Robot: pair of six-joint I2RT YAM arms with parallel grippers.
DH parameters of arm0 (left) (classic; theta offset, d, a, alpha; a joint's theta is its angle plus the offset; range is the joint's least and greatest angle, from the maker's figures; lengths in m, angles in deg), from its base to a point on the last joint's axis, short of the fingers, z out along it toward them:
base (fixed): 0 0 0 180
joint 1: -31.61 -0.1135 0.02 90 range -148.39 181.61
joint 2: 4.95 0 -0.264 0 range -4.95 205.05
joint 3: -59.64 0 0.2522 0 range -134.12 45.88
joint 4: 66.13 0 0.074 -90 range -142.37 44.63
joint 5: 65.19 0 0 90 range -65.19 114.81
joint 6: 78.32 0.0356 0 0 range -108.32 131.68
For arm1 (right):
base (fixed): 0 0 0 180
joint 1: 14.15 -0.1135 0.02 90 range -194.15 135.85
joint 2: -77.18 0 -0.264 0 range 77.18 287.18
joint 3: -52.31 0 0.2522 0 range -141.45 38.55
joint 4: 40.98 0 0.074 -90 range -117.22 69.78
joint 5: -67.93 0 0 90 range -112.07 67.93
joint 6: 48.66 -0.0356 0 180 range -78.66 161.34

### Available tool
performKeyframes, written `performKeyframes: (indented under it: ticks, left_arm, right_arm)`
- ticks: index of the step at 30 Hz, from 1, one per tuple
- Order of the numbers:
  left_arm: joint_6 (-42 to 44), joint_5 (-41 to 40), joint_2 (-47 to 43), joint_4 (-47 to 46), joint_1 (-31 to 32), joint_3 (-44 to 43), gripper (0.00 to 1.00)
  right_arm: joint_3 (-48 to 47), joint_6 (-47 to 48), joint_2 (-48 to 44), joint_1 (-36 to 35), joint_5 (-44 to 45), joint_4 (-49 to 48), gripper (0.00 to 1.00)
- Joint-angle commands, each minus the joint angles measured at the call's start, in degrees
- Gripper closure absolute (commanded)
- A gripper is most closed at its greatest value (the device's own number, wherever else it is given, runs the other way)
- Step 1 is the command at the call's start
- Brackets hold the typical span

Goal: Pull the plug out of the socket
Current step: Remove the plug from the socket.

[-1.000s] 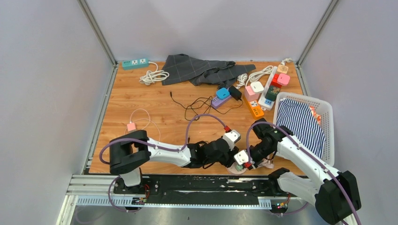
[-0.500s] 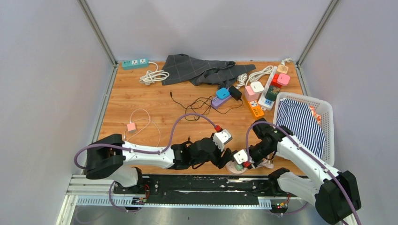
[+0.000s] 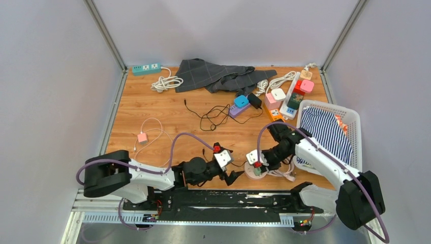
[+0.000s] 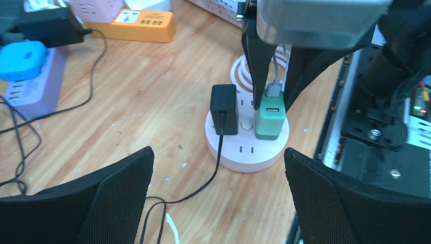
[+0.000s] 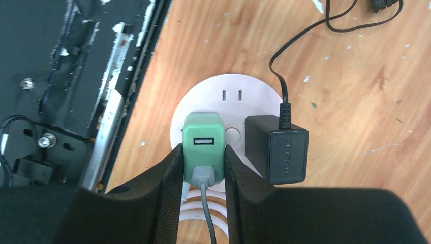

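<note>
A round white socket [image 3: 248, 172] lies near the table's front edge. A green plug [image 5: 203, 138] with a grey cable and a black adapter [image 5: 277, 152] with a black cord stand in it side by side. My right gripper [image 5: 203, 163] is shut on the green plug, one finger on each side; in the top view it [image 3: 257, 165] sits over the socket. My left gripper [image 4: 218, 195] is open and empty, a short way back from the socket [image 4: 247, 155], facing the green plug [image 4: 270, 119] and the black adapter [image 4: 224, 108]. In the top view the left gripper [image 3: 232, 176] lies left of the socket.
The black front rail [image 3: 213, 195] runs just beside the socket. A white basket [image 3: 356, 147] with striped cloth stands at the right. Power strips [image 3: 284, 99], a purple strip with a blue plug [image 3: 239, 105], loose black cables [image 3: 213, 116] and a grey cloth [image 3: 213, 73] lie farther back.
My left arm has drawn back leftward, off the socket. My right gripper and the socket have shifted a little up and left along the front edge.
</note>
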Motion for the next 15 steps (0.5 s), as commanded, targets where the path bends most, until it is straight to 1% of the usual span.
performKeyframes:
  ticks: [1, 4, 6, 8, 10, 11, 12, 13, 15]
  left_arm:
    - [5.70, 3.08, 5.37, -26.81, -4.12, 5.11, 0.00]
    - [-0.37, 15.54, 9.83, -30.92, -11.22, 4.57, 0.01]
    - [-3.01, 21.30, 12.96, -35.70, -12.68, 4.67, 0.03]
    - [-5.68, 21.70, 15.79, -40.83, -12.75, 5.73, 0.06]
    - [-8.21, 20.03, 17.98, -40.31, -12.71, 5.05, 0.11]
    - [-9.69, 19.80, 19.57, -40.26, -12.69, 4.55, 0.16]
    - [-11.42, 19.25, 20.97, -40.25, -12.72, 4.02, 0.22]
    - [-13.12, 17.93, 22.81, -40.27, -12.68, 3.68, 0.28]
    - [-15.50, 16.20, 25.14, -40.53, -12.54, 3.23, 0.32]
  right_arm:
    - [-2.90, -2.75, 4.07, 0.11, 5.38, -5.02, 0.85]
    - [-4.78, -3.39, 5.42, 0.36, 4.41, -5.69, 0.86]
    - [-5.86, -5.65, 6.20, 1.35, 3.10, -5.46, 0.86]
    - [-5.45, -6.82, 6.26, 2.51, 2.25, -5.52, 0.86]
    - [-4.17, -7.93, 5.60, 3.15, 1.51, -5.52, 0.87]
    - [-3.74, -8.96, 5.29, 3.30, 1.35, -5.58, 0.88]
    - [-3.57, -10.86, 5.03, 3.36, 1.55, -5.84, 0.91]
    - [-3.65, -13.46, 4.87, 3.48, 2.15, -6.48, 0.98]
    - [-4.25, -20.12, 5.08, 3.54, 3.70, -8.97, 1.00]
